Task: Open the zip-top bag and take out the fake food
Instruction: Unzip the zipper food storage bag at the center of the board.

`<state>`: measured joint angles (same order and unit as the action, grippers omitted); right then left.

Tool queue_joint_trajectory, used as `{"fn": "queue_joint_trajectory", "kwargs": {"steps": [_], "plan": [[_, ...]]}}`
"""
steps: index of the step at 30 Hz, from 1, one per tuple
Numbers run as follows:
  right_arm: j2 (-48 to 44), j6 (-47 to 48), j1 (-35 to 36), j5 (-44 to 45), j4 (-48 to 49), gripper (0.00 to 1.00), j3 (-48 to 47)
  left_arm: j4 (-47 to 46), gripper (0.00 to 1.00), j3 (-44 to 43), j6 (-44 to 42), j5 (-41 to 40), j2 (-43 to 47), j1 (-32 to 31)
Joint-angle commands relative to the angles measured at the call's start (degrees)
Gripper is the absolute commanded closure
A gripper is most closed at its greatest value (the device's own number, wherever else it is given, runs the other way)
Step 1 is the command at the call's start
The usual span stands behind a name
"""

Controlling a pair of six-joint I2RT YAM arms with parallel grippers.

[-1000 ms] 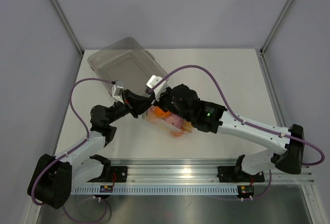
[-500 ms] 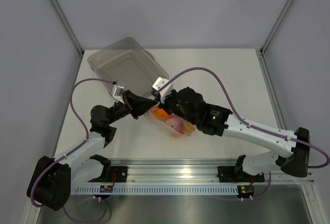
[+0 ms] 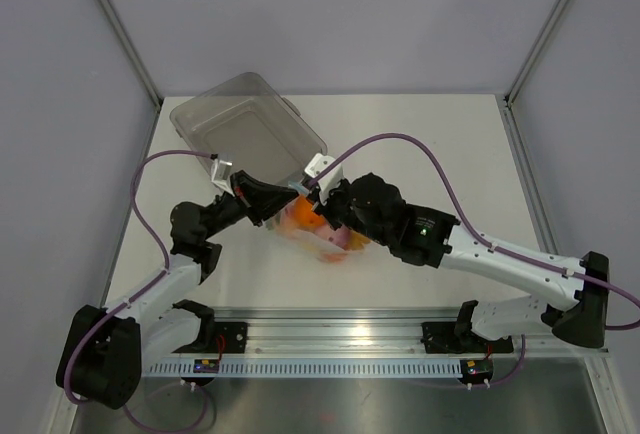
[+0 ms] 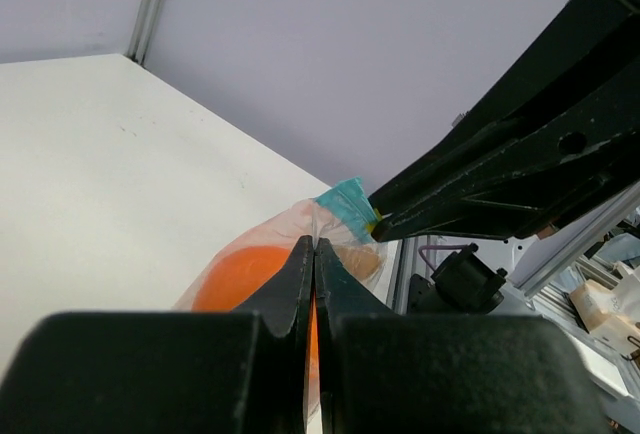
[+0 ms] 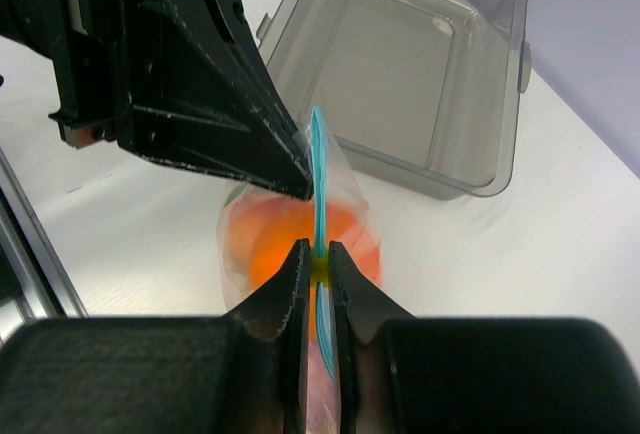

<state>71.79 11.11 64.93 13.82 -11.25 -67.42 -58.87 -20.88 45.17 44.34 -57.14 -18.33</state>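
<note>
The zip-top bag (image 3: 322,242) hangs between my two grippers just in front of the tub, with the fake food inside: an orange piece (image 3: 299,220) and pinkish pieces below it. My left gripper (image 3: 286,197) is shut on the bag's clear plastic just below the light-blue zip strip (image 4: 349,204); the orange piece (image 4: 243,276) shows behind its jaws (image 4: 315,246). My right gripper (image 3: 316,202) is shut on the small yellow slider (image 5: 318,268) of the zip strip (image 5: 318,169), with its jaws (image 5: 318,251) facing the left gripper's fingers (image 5: 215,119). The orange food (image 5: 275,244) glows through the bag.
A rigid clear rectangular tub (image 3: 245,129) lies tilted at the back left, close behind the grippers; it also shows in the right wrist view (image 5: 410,64). The aluminium rail (image 3: 400,339) with the arm bases runs along the near edge. Frame posts stand at the back corners.
The left gripper has barely moved. The right arm has moved a little to the right. Both stay shut on the bag's top.
</note>
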Motion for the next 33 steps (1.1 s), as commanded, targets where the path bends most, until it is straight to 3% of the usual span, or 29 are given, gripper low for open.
{"fn": "queue_joint_trajectory", "kwargs": {"steps": [1, 17, 33], "plan": [[-2.97, -1.62, -0.33, -0.73, -2.03, 0.92, 0.53, -4.05, 1.00, -1.53, 0.80, -1.71, 0.45, 1.54], [-9.03, -3.55, -0.33, 2.08, -3.08, 0.92, 6.42, -2.48, 1.00, -0.39, 2.03, -3.38, 1.33, 4.00], [-14.83, -8.65, -0.33, -0.02, -10.55, 0.92, 8.71, 6.74, 1.00, -0.21, 0.10, -7.86, 2.04, 6.99]]}}
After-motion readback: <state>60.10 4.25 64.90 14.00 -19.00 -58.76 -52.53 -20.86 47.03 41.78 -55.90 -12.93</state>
